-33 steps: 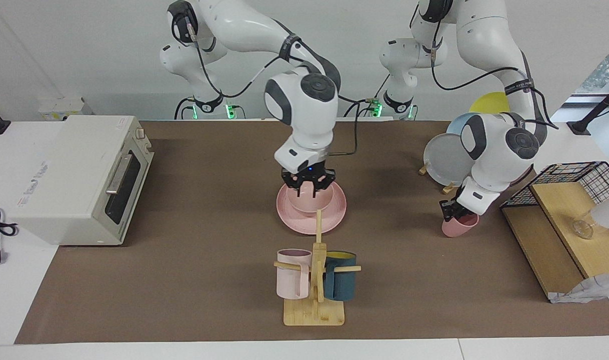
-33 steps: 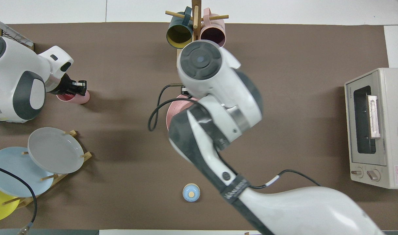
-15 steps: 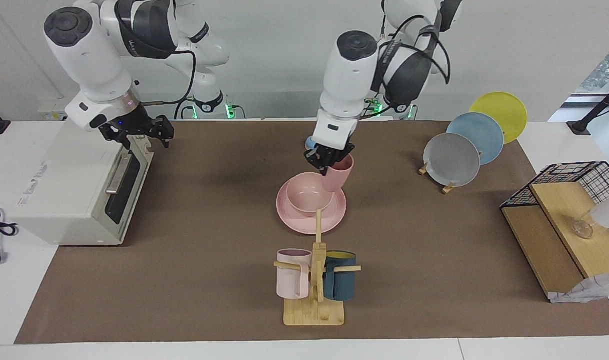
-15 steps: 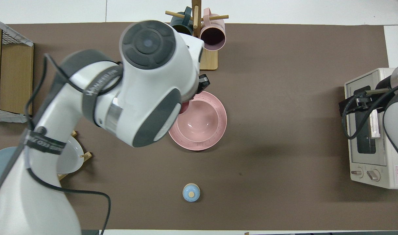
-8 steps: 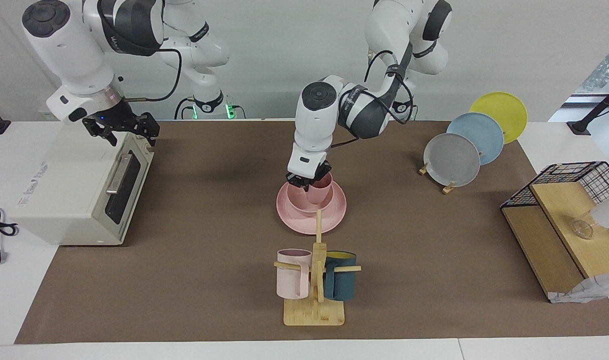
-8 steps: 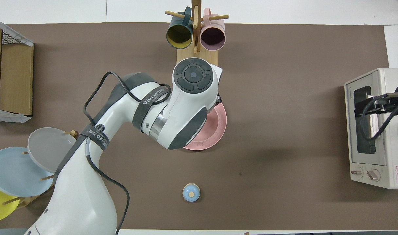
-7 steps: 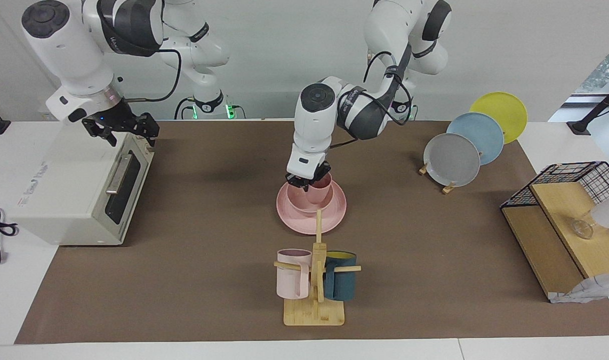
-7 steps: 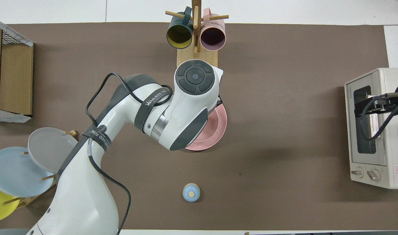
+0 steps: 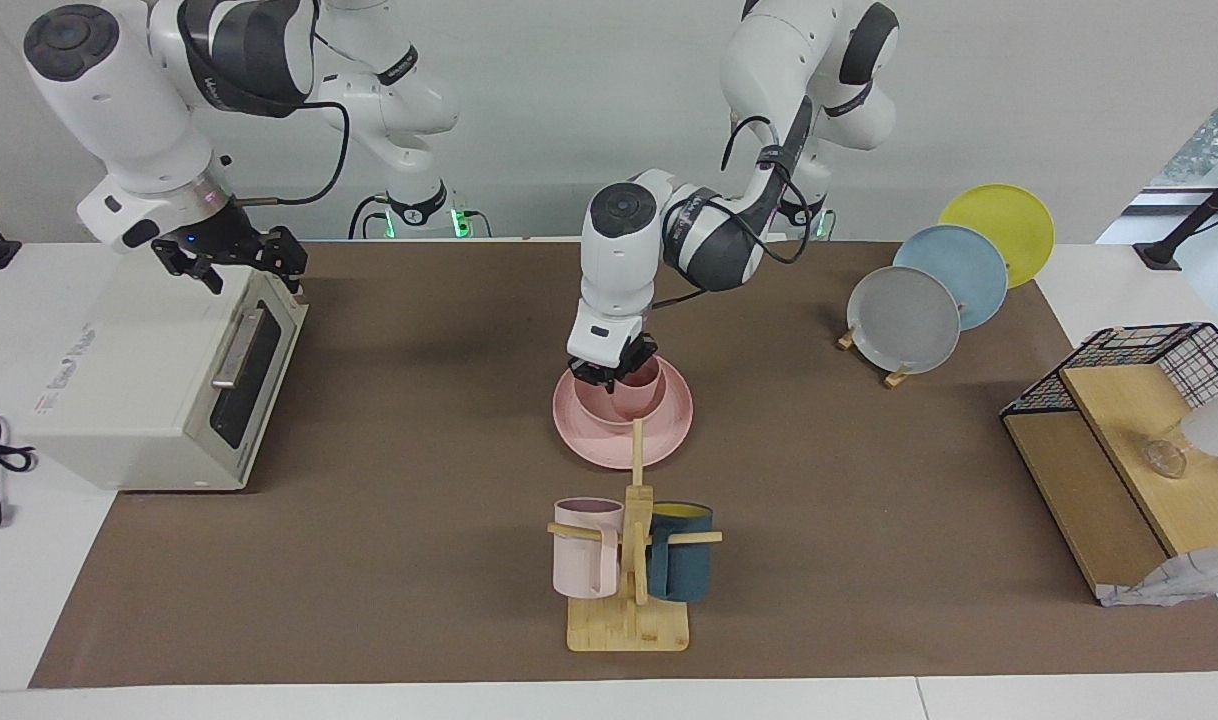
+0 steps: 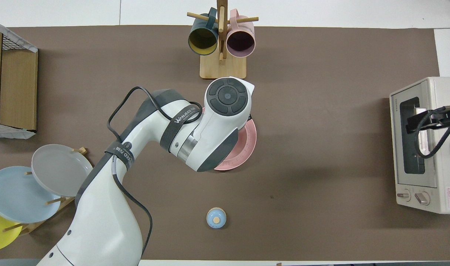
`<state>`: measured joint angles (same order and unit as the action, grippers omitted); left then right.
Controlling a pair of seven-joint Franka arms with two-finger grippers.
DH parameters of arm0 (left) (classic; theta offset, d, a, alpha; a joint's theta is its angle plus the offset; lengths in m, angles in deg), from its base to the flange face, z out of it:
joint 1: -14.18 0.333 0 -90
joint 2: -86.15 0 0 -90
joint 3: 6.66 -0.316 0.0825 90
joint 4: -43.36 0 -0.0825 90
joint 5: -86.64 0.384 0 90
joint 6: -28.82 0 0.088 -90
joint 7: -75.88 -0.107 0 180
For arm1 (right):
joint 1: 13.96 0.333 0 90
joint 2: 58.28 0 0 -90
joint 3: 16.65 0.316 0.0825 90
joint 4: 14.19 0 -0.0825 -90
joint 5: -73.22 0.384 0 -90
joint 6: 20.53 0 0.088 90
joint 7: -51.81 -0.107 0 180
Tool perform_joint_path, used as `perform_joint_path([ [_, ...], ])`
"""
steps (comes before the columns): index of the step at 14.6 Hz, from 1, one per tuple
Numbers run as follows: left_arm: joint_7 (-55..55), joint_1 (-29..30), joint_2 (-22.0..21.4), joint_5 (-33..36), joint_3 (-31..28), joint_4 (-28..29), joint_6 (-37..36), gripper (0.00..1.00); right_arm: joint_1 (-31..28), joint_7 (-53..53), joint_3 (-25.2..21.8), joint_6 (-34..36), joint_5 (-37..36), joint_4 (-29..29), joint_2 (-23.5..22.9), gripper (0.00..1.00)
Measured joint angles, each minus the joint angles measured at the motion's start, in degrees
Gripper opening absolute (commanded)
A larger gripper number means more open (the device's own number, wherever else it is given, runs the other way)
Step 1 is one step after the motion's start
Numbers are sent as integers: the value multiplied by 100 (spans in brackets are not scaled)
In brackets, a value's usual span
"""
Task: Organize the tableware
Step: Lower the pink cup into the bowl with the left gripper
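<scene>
**A:** Where's your left gripper point(image 9: 612, 372) sitting?

**B:** Down at the pink cup point(image 9: 639, 385), which stands upright inside the pink bowl point(image 9: 594, 403), the bowl itself on the pink plate point(image 9: 669, 432) mid-table. You'll see the fingers straddle the cup's rim on the side nearer the robots; whether they pinch it or have let go, you cannot tell. From overhead the arm's wrist covers cup and bowl, leaving only the plate's edge point(image 10: 245, 147) showing.

**A:** And your right gripper point(image 9: 231, 256)?

**B:** It waits above the toaster oven point(image 9: 159, 360) at the right arm's end, fingers spread wide, nothing between them. The mug rack point(image 9: 629, 560) stands farther from the robots than the plate.
</scene>
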<state>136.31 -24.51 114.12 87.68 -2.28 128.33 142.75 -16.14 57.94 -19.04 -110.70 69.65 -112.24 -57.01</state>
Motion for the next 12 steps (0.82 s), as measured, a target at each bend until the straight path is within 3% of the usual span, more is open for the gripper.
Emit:
perform_joint_path([
  [5,-1,-1,88,21,1,17,136,1,34,6,-142,0,0,58,1,100],
  [6,-1,-1,88,27,1,17,137,67,35,7,-144,0,1,74,0,100],
  [7,-2,-1,88,37,1,17,137,100,39,7,-134,0,1,89,1,100],
  [12,-8,7,56,178,-22,-1,112,100,51,7,-117,0,2,132,4,100],
])
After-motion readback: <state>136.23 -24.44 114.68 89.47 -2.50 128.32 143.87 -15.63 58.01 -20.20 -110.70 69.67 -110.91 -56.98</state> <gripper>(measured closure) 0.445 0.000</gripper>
